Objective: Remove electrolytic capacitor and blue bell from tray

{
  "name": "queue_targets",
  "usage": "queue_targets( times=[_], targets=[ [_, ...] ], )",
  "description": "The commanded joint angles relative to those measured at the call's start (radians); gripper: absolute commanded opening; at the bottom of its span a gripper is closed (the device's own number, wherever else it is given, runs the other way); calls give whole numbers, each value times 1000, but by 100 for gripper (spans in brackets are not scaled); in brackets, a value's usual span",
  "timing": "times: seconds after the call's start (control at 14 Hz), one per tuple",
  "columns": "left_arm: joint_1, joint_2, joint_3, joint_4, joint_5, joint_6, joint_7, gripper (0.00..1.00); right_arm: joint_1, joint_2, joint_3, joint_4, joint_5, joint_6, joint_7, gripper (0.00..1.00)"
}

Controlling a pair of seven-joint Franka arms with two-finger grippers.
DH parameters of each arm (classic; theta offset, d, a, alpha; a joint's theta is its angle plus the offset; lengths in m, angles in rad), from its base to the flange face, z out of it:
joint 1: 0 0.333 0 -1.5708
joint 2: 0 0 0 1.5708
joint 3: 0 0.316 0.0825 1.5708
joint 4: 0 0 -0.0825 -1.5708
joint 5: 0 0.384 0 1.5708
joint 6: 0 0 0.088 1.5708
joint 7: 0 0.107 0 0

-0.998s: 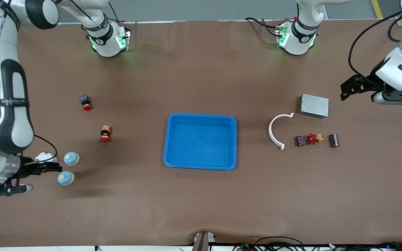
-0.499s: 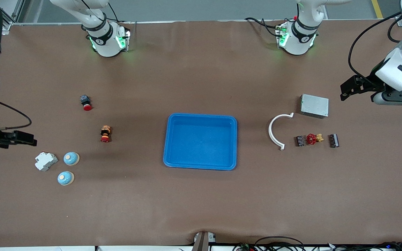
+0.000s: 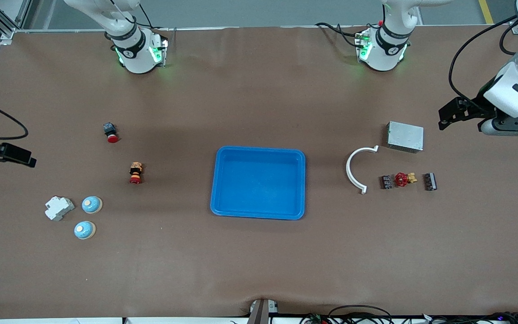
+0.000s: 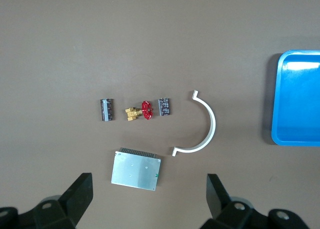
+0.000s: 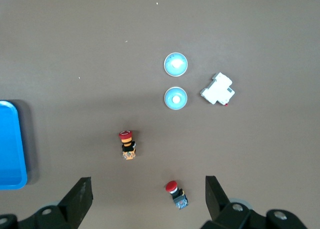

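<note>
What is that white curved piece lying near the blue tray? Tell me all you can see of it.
The white curved piece is a thin half-ring, like a plastic clamp or bracket, with a small outward tab at each end. It lies flat on the brown table, its open side facing the two small dark capacitors and the red valve. It sits between the blue tray and those parts, with the grey metal box close to one tab. Nothing touches it.

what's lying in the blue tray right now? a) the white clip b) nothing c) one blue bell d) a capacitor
b: the blue tray shows only its bare floor; both blue bells sit toward the right arm's end of the table, and the capacitors and the white clip lie toward the left arm's end.
</note>
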Motion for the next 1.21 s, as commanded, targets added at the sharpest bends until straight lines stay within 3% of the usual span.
queue_targets(
  times=[0.0,1.14],
  targets=[
    [-3,6,-3,20,19,-19,9,100,-10,-122,3,-134,-2,32,25,100],
    [-3,6,-3,21,19,-19,9,100,1,-245,8,-153,24,-133,-64,100]
  ],
)
